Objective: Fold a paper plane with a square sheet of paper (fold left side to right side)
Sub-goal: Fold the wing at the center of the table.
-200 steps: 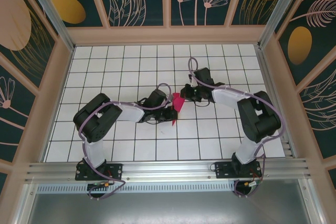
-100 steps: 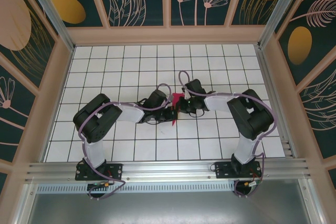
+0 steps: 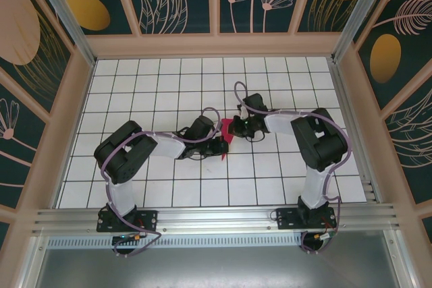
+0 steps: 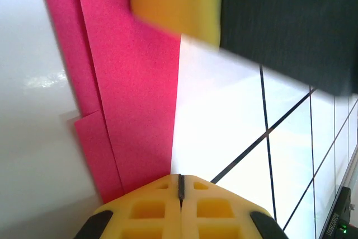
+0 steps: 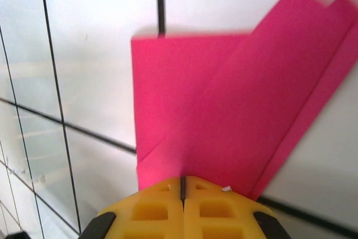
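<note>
**Folded pink dart lies mid-worktop, both grippers closed at its edges**

The only writing is a line of small white lettering on a dark part [image 4: 334, 229] at the lower right corner of the left wrist view, and it is too small to read.

In the top view both arms reach in from the near edge of the white tiled worktop with black grid lines [image 3: 135, 85]. They meet at the slim, folded magenta-pink paper plane [image 3: 227, 130] about the middle of the worktop.

The plane's long axis runs roughly near to far. Its narrow tip points toward the near edge and its broader end toward the far edge. It lies flat on the tiles, in overlapping layers with straight creases along its length [image 5: 224, 104].

The left gripper [image 3: 219, 145] sits at the plane's left side, nearer the tip. Its yellow fingers [image 4: 162, 211] are together, only a thin seam between them, with their tip at the paper's edge [image 4: 134, 93].

Just beyond it, the right gripper [image 3: 237, 128] is at the broader end. Its fingers [image 5: 212, 211] are likewise pressed together, and the paper runs up to their tip.

Whether either pair nips a layer cannot be told.
</note>
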Robot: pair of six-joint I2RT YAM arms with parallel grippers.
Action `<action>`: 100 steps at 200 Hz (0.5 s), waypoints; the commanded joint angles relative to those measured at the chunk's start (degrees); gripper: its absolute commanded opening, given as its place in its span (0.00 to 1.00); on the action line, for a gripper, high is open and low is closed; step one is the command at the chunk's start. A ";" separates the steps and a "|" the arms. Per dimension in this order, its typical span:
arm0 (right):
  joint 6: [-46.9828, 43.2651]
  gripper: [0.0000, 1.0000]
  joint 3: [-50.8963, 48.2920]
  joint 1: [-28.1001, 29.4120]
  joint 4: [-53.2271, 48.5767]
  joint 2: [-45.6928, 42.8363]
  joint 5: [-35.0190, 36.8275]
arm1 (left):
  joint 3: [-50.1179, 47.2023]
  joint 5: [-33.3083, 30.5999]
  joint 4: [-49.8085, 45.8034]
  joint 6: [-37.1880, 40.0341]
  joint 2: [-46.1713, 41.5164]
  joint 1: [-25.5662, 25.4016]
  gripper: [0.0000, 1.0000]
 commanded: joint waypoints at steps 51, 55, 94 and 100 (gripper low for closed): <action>-5.14 0.01 8.45 -7.70 -2.91 7.52 7.46 | -3.63 -0.90 -7.29 -0.58 1.04 -0.58 0.00; -5.19 0.01 8.68 -7.82 -2.98 7.68 7.50 | -3.65 -0.95 -7.22 -0.59 0.96 -0.73 0.00; -5.45 0.01 9.58 -9.69 -3.01 8.08 7.07 | -4.35 -0.81 -6.90 -0.80 0.43 -0.79 0.00; -5.53 0.01 9.67 -9.83 -2.87 8.09 6.69 | -4.35 -0.77 -6.79 -0.86 0.43 -0.78 0.00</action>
